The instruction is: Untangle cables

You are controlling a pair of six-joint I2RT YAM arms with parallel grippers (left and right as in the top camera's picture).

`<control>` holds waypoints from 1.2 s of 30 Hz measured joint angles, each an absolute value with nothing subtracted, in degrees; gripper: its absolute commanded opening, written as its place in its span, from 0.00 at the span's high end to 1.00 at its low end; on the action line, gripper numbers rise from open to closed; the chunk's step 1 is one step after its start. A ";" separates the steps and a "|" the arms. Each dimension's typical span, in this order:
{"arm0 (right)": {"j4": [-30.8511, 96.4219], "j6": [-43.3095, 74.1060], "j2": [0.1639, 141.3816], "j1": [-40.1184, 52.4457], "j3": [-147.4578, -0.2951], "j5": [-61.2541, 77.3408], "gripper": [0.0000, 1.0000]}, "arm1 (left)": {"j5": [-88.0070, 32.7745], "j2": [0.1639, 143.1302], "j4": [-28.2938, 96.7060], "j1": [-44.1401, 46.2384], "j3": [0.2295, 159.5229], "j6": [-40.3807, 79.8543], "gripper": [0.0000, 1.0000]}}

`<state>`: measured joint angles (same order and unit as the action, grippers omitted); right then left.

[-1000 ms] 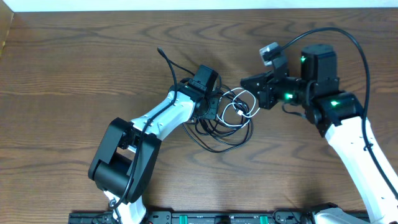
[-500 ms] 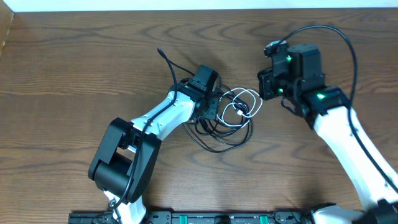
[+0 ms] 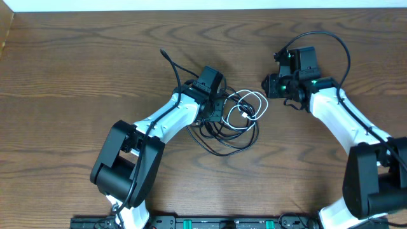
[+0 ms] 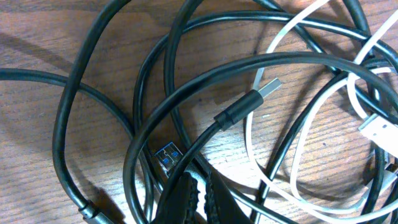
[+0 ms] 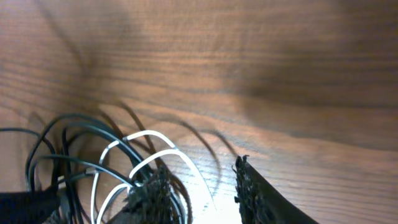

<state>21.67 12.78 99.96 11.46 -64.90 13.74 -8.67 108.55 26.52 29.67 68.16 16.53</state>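
A tangle of black cables [image 3: 224,143] and a white cable [image 3: 256,97] lies mid-table. My left gripper [image 3: 214,109] sits in the tangle's left side. In the left wrist view it [image 4: 200,186] is shut, and a black cable [image 4: 186,165] with a silver plug [image 4: 267,88] runs down into its tips. My right gripper [image 3: 269,86] stands just right of the white loop. In the right wrist view it [image 5: 199,175] is open, and the white cable [image 5: 186,163] curves into the gap, touching neither finger.
The left arm's own black lead trails up and left from the tangle. A blue-tongued plug [image 4: 166,155] lies under the left fingers. Bare wooden table [image 3: 76,83] surrounds the tangle. The right arm's own thick black lead [image 3: 324,38] arcs above it.
My right gripper swung down and right off the white loop and opened. The white loop now reaches slightly farther right. The left arm has not moved.
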 measured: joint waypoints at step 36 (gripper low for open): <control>28.03 6.15 103.68 10.39 -64.86 13.65 0.60 | -8.67 108.55 26.52 29.67 68.16 16.53 0.92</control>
